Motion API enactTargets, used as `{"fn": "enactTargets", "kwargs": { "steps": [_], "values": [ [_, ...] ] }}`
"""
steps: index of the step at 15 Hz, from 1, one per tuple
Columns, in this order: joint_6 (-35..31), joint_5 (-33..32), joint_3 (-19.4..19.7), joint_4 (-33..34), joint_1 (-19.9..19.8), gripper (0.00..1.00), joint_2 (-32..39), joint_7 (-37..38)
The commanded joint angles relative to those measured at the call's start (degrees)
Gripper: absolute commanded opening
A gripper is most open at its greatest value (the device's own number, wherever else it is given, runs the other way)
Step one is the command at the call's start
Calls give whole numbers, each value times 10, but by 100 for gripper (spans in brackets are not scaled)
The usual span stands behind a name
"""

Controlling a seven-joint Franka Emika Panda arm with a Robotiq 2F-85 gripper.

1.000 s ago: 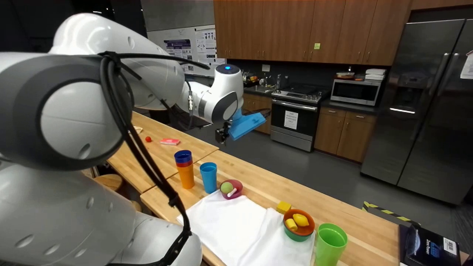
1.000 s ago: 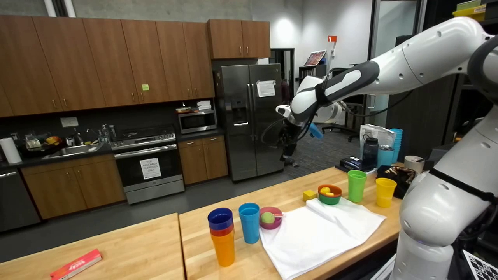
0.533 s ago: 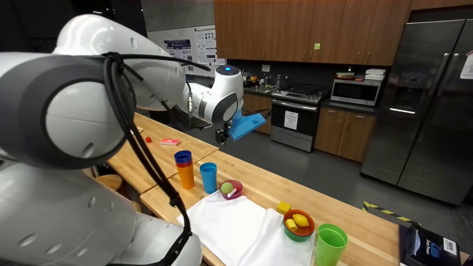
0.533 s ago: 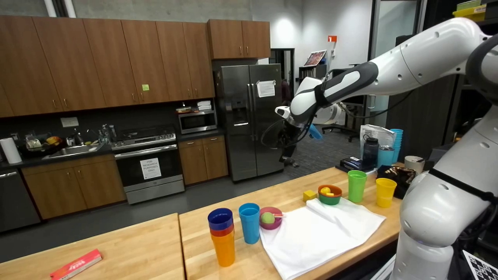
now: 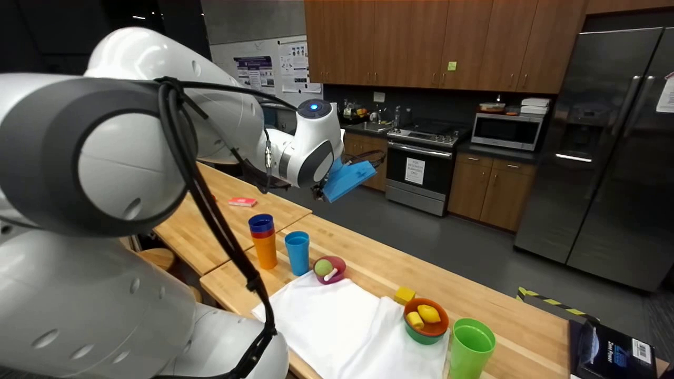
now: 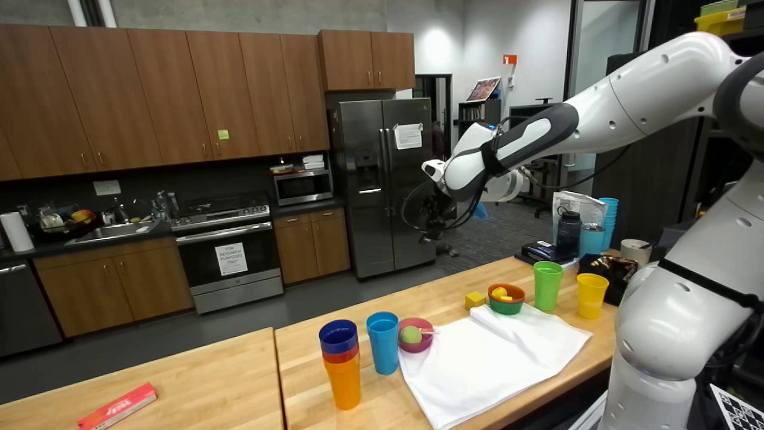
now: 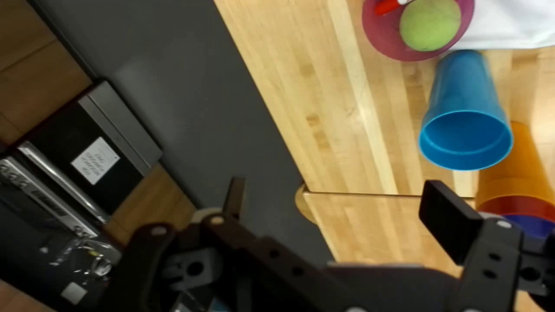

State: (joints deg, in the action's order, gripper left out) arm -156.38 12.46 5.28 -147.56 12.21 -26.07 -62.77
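Note:
My gripper [image 7: 342, 208] stands open in the wrist view, its two black fingers [image 7: 451, 221] wide apart with nothing between them. It hangs in the air beyond the table's far edge, as an exterior view shows with the dark gripper [image 6: 439, 224]; a blue plate [image 5: 347, 180] on the wrist partly hides it elsewhere. Nearest below in the wrist view are a blue cup [image 7: 466, 108] and an orange cup [image 7: 514, 177] with red and dark blue cups stacked in it. A magenta bowl [image 7: 383, 32] holds a green ball [image 7: 429, 24] and a red-and-white stick-like item. Nothing is touched.
A white cloth [image 6: 489, 358] covers part of the wooden table. Beyond it stand a yellow block [image 6: 475, 300], an orange-and-green bowl [image 6: 506, 306] with yellow pieces, a green cup [image 6: 547, 286] and a yellow cup [image 6: 591, 295]. A red box [image 6: 117, 407] lies on the adjoining table.
The arm's upper part has sunk a little and the wrist has tilted, shifting the gripper slightly. A red ball on the far table is now mostly hidden behind the arm. The tabletop items stay put.

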Motion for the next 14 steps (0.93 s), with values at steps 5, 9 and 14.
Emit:
{"fn": "enactTargets", "kwargs": {
  "steps": [5,9,14],
  "values": [
    [-106,-74,3,14,-86,100,63,217],
    [-99,-113,18,5,-88,100,64,280],
    [-99,-118,13,8,-94,100,69,303]
  ]
}}
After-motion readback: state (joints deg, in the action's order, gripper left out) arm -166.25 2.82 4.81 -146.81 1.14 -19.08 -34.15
